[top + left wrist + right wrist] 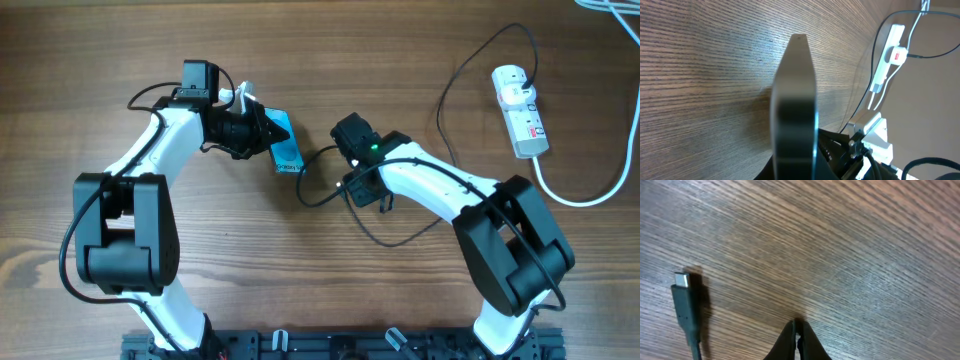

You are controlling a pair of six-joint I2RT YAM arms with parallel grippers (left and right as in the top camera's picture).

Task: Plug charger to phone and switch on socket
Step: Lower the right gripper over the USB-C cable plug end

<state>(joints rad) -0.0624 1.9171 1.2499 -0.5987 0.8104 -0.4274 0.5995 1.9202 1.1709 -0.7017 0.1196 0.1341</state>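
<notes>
one phone (pixel 287 152) between left fingers (pixel 262 132)

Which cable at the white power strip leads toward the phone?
The thin black charger cable: it loops round and ends beside the blue-screened smartphone; the thick white cord runs off the right edge.

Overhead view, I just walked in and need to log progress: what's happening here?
The left gripper grips the phone, tilted on edge. The right gripper is shut and empty; the charger's plug tip lies loose on the table nearby, not yet in the phone. The socket sits at the far right, untouched.
</notes>
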